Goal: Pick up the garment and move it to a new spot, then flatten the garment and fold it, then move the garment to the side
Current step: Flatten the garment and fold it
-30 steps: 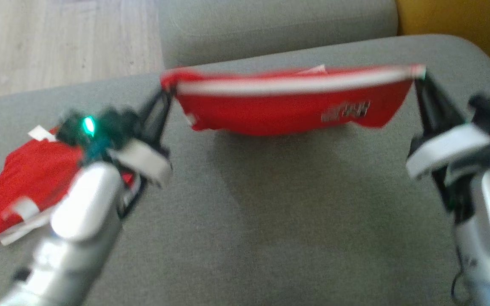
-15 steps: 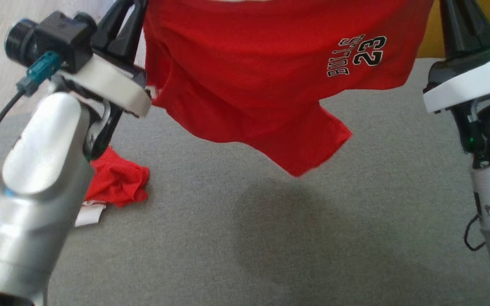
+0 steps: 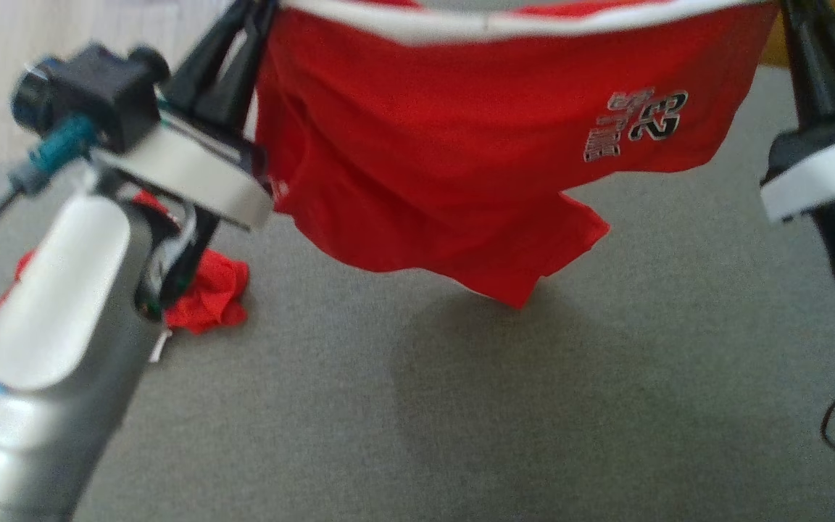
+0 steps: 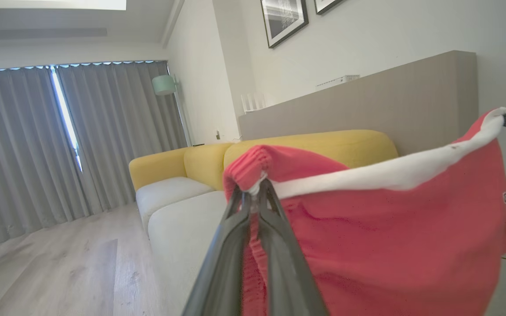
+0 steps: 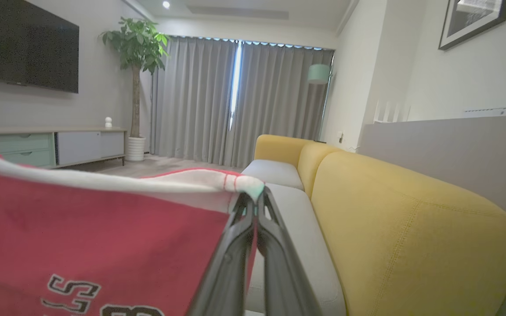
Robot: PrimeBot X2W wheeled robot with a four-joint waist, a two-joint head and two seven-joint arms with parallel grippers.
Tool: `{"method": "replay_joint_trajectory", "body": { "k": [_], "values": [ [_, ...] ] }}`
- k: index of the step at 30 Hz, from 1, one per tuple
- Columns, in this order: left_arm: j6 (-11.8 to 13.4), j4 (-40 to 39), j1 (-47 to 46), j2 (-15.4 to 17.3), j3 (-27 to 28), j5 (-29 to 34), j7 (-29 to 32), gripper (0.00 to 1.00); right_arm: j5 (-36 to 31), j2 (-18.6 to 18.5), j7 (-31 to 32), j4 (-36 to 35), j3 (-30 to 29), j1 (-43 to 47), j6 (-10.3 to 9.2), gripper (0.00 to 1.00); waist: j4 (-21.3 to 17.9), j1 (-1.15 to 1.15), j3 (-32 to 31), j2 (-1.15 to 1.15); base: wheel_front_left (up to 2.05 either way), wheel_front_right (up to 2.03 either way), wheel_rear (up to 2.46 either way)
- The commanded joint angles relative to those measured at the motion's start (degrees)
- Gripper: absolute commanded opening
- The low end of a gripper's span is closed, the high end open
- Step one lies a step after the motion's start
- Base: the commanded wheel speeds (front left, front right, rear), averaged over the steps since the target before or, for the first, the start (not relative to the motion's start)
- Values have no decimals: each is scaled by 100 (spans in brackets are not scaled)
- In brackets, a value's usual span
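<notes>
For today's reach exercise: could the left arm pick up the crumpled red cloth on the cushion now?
Probably not: the left gripper has its jaws shut on the hanging garment, though the crumpled cloth lies near that arm.

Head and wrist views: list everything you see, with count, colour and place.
cushion: one, grey, bottom of the head view
garment: one, red with white waistband, hanging above the cushion
second cloth: one, red, crumpled on the cushion's left part
sofa: one, yellow, along the wall
curtains: one set, grey, far wall
plant: one, green, beside the curtains
television: one, black, wall-mounted
lamp: one, mint, beside the curtains
left gripper: one, dark, shut on the garment's waistband
right gripper: one, dark, shut on the waistband
</notes>
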Motion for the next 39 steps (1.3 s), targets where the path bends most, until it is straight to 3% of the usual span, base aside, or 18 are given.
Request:
{"method": "replay_joint_trajectory", "body": {
  "k": [1,5,11,16,20,26,32,39],
  "values": [
    [3,-36,-716,214,327,-62,130,0,0,-154,76,-17,69,-596,-4,0,-30,1,499,0,0,0,0],
    [-122,475,-1314,179,346,-57,171,0,22,-310,-50,555,221,-1292,-4,0,-72,1,1017,0,0,0,0],
    [-296,2036,-2810,-98,362,17,-79,0,200,-257,-630,2368,526,-3189,-4,0,-137,1,1905,0,0,0,0],
    [-338,3166,-3894,-334,312,255,-682,0,147,-78,-1448,3799,505,-4454,-4,0,-132,1,2188,0,0,0,0],
    [-335,3814,-4429,-553,289,358,-1203,0,-116,-33,-2144,4589,595,-4979,-4,0,-104,1,2362,0,0,0,0],
    [-445,4618,-4364,-879,116,244,-1732,0,-93,5,-2513,5588,945,-4842,-4,0,-40,1,2519,0,0,0,0],
    [-512,5039,-3476,-1088,-331,-9,-1919,0,340,-152,-2333,6208,1719,-4162,-4,0,64,1,2346,0,0,0,0],
    [-517,4328,-1953,-676,-1569,-886,-1655,0,1675,-833,-1219,5671,3259,-3066,-4,0,171,1,1760,0,0,0,0]
  ]
}}
